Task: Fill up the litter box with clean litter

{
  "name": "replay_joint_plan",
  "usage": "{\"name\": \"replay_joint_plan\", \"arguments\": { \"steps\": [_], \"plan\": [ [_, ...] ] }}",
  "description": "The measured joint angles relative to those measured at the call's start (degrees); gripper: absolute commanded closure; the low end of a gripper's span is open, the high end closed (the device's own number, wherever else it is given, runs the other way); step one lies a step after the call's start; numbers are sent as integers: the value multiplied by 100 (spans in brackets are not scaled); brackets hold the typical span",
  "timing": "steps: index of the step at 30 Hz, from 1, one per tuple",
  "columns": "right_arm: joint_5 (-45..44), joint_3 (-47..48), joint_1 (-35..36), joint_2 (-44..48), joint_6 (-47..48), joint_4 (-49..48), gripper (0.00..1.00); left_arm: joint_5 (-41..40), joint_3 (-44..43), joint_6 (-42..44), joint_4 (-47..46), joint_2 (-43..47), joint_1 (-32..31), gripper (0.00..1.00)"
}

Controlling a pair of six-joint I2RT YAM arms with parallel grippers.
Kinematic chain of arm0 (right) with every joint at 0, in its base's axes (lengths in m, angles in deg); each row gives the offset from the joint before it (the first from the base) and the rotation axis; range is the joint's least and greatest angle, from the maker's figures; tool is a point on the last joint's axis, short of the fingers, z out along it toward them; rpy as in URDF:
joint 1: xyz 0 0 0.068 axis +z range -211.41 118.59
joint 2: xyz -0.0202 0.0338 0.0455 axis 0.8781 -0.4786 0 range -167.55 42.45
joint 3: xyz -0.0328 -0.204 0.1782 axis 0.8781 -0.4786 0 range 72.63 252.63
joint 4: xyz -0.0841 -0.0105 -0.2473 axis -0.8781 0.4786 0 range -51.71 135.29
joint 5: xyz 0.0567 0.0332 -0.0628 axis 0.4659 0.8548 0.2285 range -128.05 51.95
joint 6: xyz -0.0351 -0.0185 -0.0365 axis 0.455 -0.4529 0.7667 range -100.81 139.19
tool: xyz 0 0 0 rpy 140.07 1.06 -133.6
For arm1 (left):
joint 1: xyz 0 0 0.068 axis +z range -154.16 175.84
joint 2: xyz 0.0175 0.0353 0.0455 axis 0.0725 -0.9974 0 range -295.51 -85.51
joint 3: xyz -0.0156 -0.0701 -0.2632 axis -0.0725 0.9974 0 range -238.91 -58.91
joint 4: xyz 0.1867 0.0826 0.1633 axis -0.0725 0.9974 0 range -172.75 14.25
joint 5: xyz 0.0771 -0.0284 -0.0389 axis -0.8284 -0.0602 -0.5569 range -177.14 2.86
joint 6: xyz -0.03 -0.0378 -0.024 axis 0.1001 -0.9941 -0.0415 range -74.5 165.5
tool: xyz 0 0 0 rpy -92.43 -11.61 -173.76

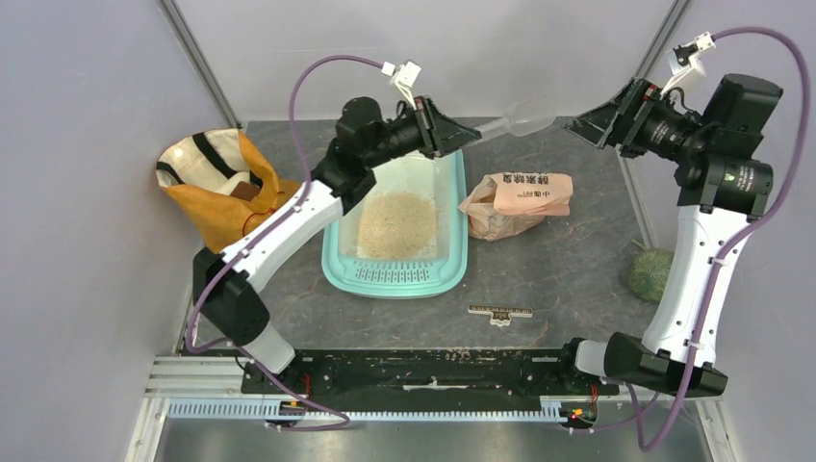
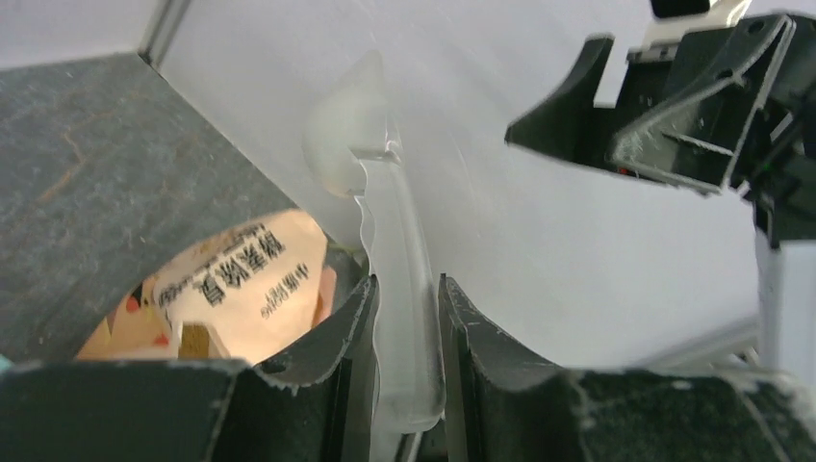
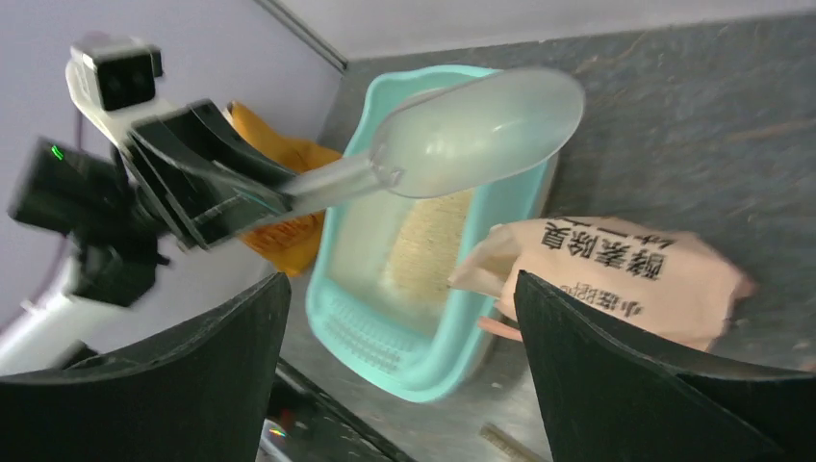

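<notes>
Mint-teal litter box (image 1: 458,241), paler inside, slotted grate in the same teal. In it the clean litter (image 1: 396,224) is an even beige-tan, finely speckled. The scoop (image 1: 527,119) is translucent, milky white. The paper bag (image 1: 524,197) is pink-tan with dark printed characters. The cloth bag (image 1: 231,207) is orange-yellow with black straps and cream lining. The table (image 1: 577,269) is dark grey, faintly veined. A fuzzy ball (image 1: 650,273) is mottled green. The left arm (image 1: 279,231) and right arm (image 1: 698,260) are white with black joints; cables (image 1: 298,106) are purple.

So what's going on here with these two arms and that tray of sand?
The left claw grips a clear scoop by its handle, raised near the far end of the litter box; the scoop looks empty. A heap of litter lies in the box. The right claw is open, facing the scoop, holding nothing. A paper bag lies right of the box.
</notes>
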Motion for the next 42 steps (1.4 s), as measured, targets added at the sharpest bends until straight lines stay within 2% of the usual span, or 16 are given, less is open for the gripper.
{"name": "replay_joint_plan", "arguments": {
  "steps": [2, 5, 9, 11, 14, 17, 21, 27, 32, 35, 36, 39, 42],
  "plan": [
    [216, 527, -59, -142, 1263, 616, 7, 345, 173, 2, 138, 308, 157, 98],
    [313, 721, -52, -68, 3008, 1268, 7, 763, 450, 0, 348, 719, 304, 98],
    [332, 739, 7, 92, 4826, 1886, 19, 1445, 575, -42, 516, 898, 337, 98],
    [354, 885, 57, 24, 5274, 2157, 21, 1792, 590, -63, 581, 887, 337, 98],
    [575, 1364, 72, -341, 5694, 2684, 19, 2216, 625, -87, 581, 868, 337, 98],
    [916, 1451, 72, -632, 5853, 3215, 16, 2503, 726, -107, 455, 866, 350, 98],
    [1355, 1241, 72, -776, 5899, 3709, 20, 2844, 789, -138, 293, 857, 374, 98],
    [1910, 629, 74, -577, 5831, 3971, 41, 3134, 920, -487, -424, 855, 422, 98],
    [2229, 203, 76, -474, 5539, 3947, 67, 3305, 1025, -839, -920, 850, 479, 98],
    [2485, -116, 76, -369, 5025, 3550, 86, 3397, 1088, -1071, -1255, 850, 494, 98],
    [2551, -227, 72, -317, 4837, 3340, 98, 3401, 1106, -1152, -1292, 850, 498, 98],
    [2627, -553, 66, -118, 4253, 2524, 100, 3414, 1172, -1405, -1377, 841, 538, 92],
    [2616, -885, 70, 142, 3582, 1757, 100, 3394, 1176, -1537, -1453, 831, 560, 76]
  ]
}}
